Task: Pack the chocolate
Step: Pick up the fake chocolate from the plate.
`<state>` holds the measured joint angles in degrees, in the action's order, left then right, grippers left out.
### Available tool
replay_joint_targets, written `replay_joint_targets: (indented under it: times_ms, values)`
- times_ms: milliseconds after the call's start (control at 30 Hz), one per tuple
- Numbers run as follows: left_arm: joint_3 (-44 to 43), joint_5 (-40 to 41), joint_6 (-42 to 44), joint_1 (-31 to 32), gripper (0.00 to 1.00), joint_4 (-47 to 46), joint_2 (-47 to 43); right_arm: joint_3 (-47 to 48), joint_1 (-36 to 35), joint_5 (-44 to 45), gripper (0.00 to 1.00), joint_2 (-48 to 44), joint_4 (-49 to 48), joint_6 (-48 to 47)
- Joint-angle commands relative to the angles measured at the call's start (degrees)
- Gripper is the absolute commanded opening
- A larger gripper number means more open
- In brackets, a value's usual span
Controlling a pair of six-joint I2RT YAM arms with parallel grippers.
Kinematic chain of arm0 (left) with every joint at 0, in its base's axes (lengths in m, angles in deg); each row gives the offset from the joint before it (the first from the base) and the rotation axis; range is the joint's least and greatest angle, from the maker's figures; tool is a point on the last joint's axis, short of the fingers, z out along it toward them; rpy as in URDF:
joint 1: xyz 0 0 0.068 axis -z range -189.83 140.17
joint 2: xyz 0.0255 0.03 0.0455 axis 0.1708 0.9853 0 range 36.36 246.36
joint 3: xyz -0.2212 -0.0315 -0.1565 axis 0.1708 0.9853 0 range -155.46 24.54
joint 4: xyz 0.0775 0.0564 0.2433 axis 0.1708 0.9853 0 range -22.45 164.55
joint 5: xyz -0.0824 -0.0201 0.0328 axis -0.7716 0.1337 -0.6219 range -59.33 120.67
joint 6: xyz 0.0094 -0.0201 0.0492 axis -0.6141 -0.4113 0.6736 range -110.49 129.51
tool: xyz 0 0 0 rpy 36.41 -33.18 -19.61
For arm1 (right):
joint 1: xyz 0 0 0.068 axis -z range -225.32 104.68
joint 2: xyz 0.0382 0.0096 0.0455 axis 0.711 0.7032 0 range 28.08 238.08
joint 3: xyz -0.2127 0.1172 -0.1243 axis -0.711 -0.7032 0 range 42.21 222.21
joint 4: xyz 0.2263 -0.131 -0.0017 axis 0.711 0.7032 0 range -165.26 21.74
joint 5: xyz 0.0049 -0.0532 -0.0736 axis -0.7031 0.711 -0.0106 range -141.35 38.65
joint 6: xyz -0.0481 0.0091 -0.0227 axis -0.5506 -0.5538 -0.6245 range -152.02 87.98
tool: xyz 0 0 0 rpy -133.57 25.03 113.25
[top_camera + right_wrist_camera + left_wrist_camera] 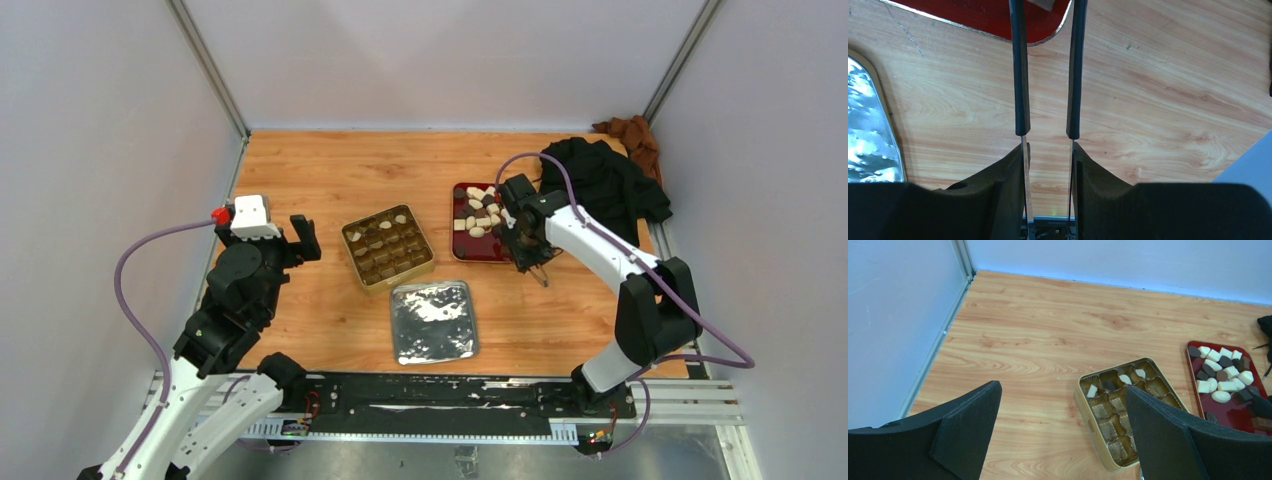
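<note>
The left gripper (pixel 1063 390) has its jaws spread wide and holds nothing. It hangs above the wooden table's left side, well apart from the containers. The right gripper (pixel 1048 150) is clamped on a pair of thin black tongs (pixel 1020 75), whose two arms run straight out from its fingers toward the near corner of the red tray (pixel 1230 412). A pale shape sits between the tong tips at the very edge of the right wrist view. It is cut off there, so it cannot be told whether it is a gripped piece.

By these views the packing is at an early stage. The gold tin (pixel 1088 422), standing at mid-table just left of the red tray, has a grid of brown compartments. Only a few of them hold chocolate (pixel 1227 386): three cream-white pieces toward its far side and what may be one dark piece beside them. The other cups look bare.

Most of the chocolate lies loose in the red tray, white and dark chunks mixed and crowded toward its far end, with the near end showing bare red. That pile is what is left to move, piece by piece, into the open cups.

A silver foil-lined tray (pixel 433 322) lies nearer the arms, in front of the tin, with no pieces visible on it.
</note>
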<state>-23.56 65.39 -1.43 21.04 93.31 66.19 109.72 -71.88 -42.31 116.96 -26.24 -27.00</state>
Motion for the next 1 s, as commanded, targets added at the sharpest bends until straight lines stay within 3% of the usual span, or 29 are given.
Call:
replay_joint_targets:
  times_ms: [0,967]
  values:
    - [0.55,0.04,0.12,-0.29,1.00,-1.48,-0.21,-0.80,1.17,-0.13,0.39,0.22,0.56,-0.78]
    - [0.55,0.25,0.13,-0.29,1.00,-1.42,-0.36,1.37,1.61,-2.24,0.41,4.10,1.04,-1.59]
